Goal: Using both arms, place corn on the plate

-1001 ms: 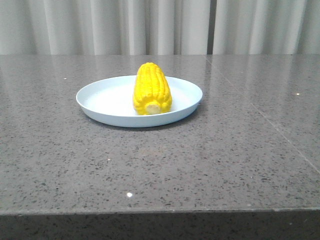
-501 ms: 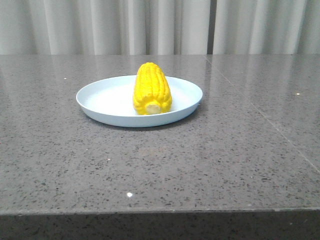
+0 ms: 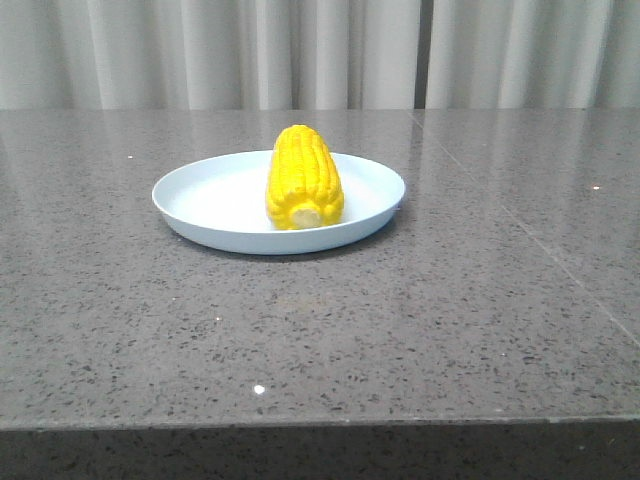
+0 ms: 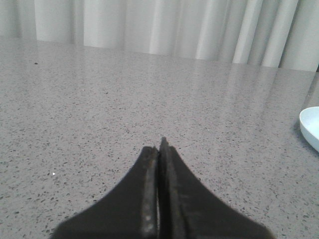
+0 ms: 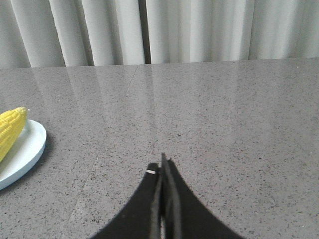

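Observation:
The yellow corn (image 3: 303, 178) lies on the pale blue plate (image 3: 200, 195) at the middle of the table, its pale stub end toward the camera. Neither arm shows in the front view. In the left wrist view my left gripper (image 4: 159, 144) is shut and empty over bare table, with the plate's rim (image 4: 310, 127) far off at the frame's edge. In the right wrist view my right gripper (image 5: 163, 162) is shut and empty over bare table, well apart from the plate (image 5: 25, 149) and the corn (image 5: 10, 130).
The grey speckled stone table (image 3: 450, 300) has its front edge close to the camera. A seam line (image 3: 520, 225) runs across its right part. Pale curtains (image 3: 320, 50) hang behind the table's far edge.

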